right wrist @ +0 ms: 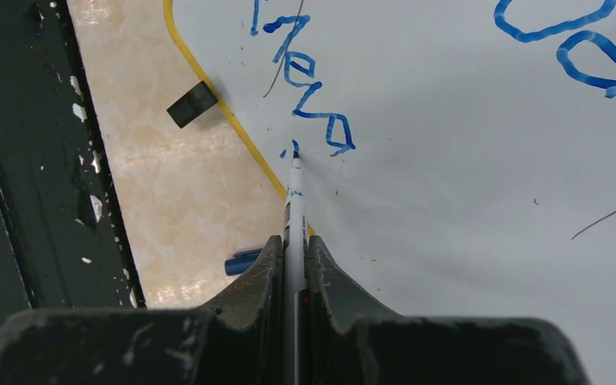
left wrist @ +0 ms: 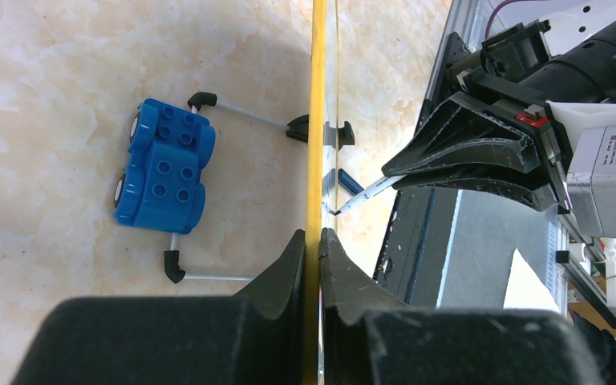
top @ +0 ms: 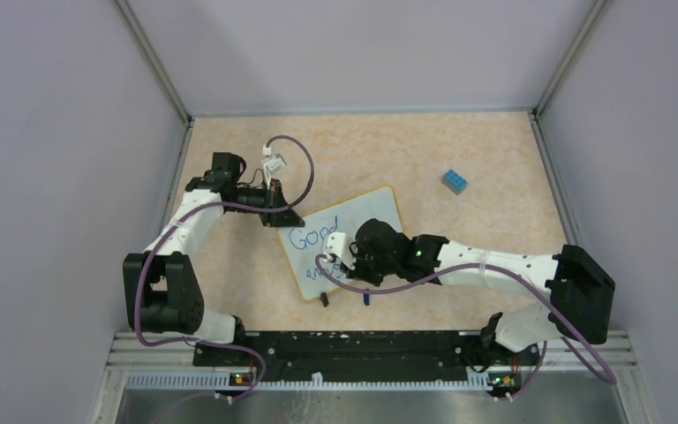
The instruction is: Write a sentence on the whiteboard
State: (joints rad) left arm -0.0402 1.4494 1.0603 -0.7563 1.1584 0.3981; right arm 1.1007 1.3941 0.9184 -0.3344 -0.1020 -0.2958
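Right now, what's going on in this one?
The left gripper is clamped on the yellow edge of the whiteboard. The right gripper holds a marker with its tip against the board, just below the end of the second line of blue writing. The first line reads "Good". A blue block lies apart on the table, and neither arm is touching it.

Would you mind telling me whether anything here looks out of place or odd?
The whiteboard sits skewed to the table's edges, its left corner pinched by the left gripper. A small blue cap lies loose on the table beside the board's rim, and thin dark stray lines cross the white surface. Nothing looks spilled.
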